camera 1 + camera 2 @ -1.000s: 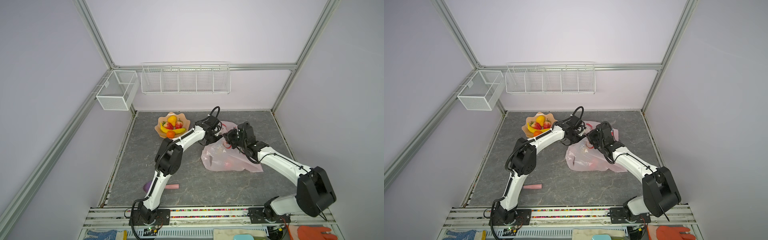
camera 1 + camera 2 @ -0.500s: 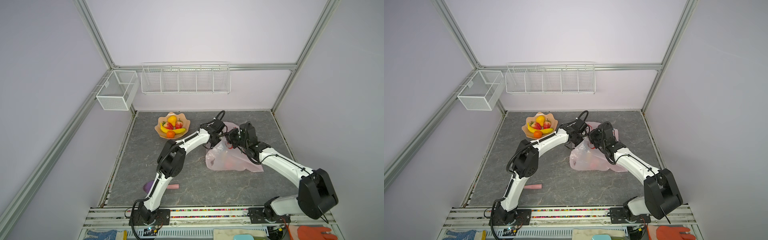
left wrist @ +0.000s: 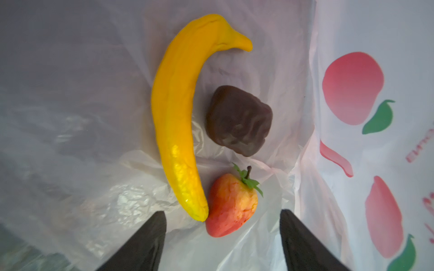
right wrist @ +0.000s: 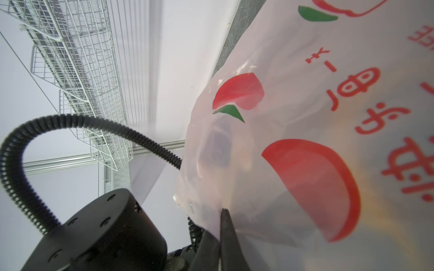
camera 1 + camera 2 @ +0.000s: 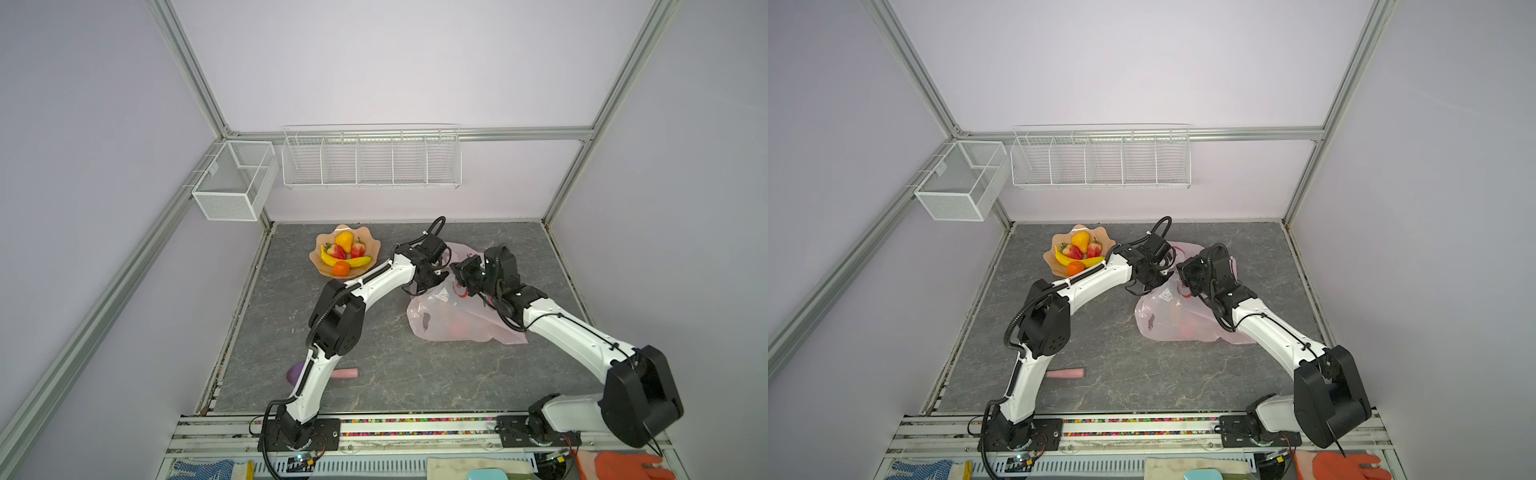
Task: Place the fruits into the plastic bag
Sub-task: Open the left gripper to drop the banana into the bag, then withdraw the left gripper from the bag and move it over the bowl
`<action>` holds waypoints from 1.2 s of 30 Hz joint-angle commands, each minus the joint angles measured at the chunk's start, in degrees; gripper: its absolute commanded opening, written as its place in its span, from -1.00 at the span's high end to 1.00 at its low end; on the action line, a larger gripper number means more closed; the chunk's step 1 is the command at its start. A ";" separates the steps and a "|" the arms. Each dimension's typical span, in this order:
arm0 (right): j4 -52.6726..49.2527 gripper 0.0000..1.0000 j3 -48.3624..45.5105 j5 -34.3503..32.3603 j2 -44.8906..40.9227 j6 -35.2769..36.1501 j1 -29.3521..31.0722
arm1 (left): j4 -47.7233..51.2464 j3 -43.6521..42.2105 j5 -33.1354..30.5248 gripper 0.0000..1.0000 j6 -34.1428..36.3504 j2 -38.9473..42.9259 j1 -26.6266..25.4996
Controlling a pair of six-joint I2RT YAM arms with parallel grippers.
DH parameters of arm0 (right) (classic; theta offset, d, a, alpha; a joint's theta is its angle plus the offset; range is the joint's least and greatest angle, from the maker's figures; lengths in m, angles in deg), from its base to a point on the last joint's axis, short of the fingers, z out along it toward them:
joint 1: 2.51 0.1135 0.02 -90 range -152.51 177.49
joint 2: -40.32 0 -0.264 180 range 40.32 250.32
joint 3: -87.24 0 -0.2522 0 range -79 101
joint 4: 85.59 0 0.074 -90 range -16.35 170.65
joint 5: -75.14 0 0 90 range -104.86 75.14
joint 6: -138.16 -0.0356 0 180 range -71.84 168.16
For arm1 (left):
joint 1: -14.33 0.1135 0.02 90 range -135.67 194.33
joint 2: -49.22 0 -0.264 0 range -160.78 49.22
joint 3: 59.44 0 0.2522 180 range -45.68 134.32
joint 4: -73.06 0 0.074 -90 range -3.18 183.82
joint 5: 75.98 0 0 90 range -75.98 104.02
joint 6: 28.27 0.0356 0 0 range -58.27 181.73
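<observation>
The pale pink plastic bag [image 5: 457, 320] [image 5: 1183, 320] lies right of centre. My right gripper [image 5: 460, 286] [image 4: 220, 225] is shut on the bag's edge [image 4: 305, 117] and holds it up. At the bag's mouth my left gripper [image 5: 432, 280] [image 3: 222, 234] stands open with nothing between its fingers. Inside the bag, in the left wrist view, lie a yellow banana [image 3: 175, 117], a dark brown fruit [image 3: 239, 120] and a red strawberry [image 3: 232, 204]. Other fruits stay in the peach bowl [image 5: 376, 247]: a pear [image 5: 344, 241], two strawberries [image 5: 336, 251], a banana [image 5: 349, 262] and an orange [image 5: 341, 268].
A utensil with a pink handle [image 5: 345, 373] [image 5: 1065, 373] and purple head lies near the front, partly behind my left arm. White wire baskets [image 5: 370, 158] hang on the back wall and a mesh box [image 5: 232, 183] on the left rail.
My left gripper reached a little further right into the bag's mouth, then drew back slightly. The right gripper stayed shut on the bag's edge.
</observation>
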 commanded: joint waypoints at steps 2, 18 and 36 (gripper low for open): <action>-0.92 0.88 -0.97 -0.16 -1.76 -2.45 -0.37 | 3.01 -1.62 -4.88 -0.53 -1.51 3.42 2.29; -9.00 0.88 3.05 -1.30 -2.66 2.17 -0.37 | 9.54 -2.55 -15.64 -0.53 3.66 10.40 6.27; -14.65 0.88 7.91 -2.35 -0.99 7.01 -0.36 | 8.01 -5.98 -6.17 -0.47 17.69 16.03 8.03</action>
